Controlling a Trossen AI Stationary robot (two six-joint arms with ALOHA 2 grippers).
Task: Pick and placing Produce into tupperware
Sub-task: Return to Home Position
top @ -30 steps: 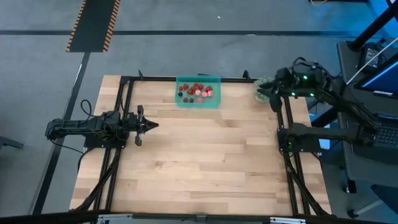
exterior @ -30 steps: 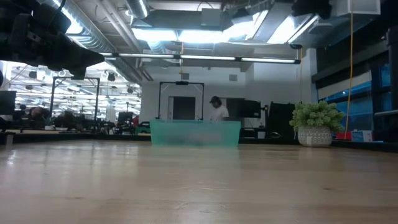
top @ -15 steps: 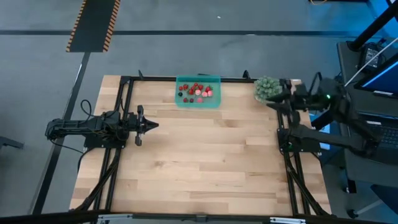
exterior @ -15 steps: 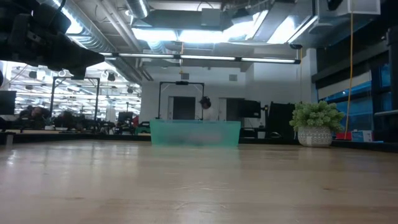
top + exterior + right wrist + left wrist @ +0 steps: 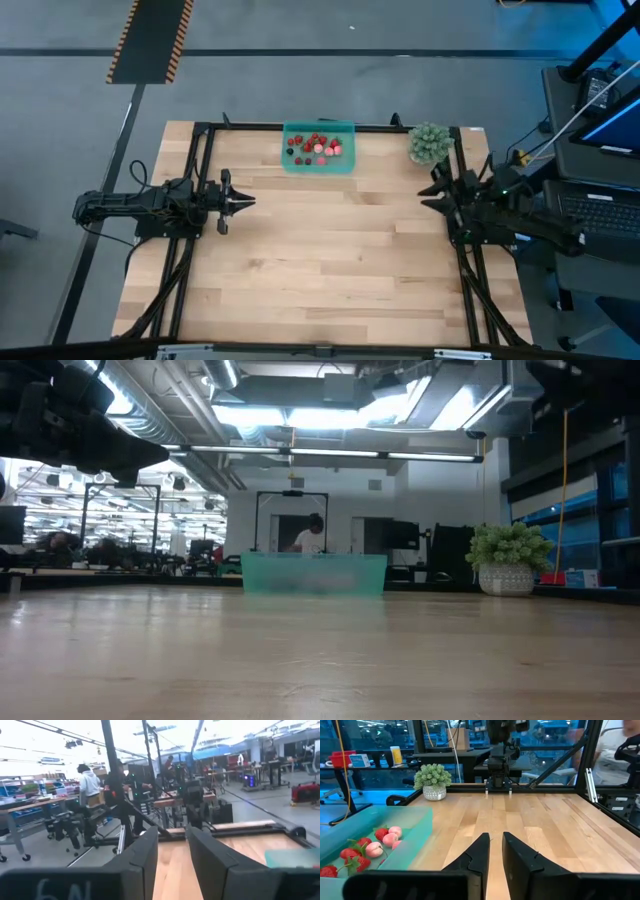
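Light wood table (image 5: 320,270), open-plan lab behind it, a person (image 5: 311,536) beyond the tupperware (image 5: 320,168). Tupperware sits flat at the far edge, open side up, long axis along that edge, produce (image 5: 318,146) inside. Left gripper (image 5: 248,201) well off its near-left, narrow slit, empty. Right gripper (image 5: 428,190) off its near-right, spread, empty.

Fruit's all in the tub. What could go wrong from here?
1. The right gripper sits open close to the potted plant at the table's far right corner; a wide swing could clip it.
2. The tupperware stands lidless at the far edge with the produce loose inside; a bump could spill it.
The left gripper rests well clear.
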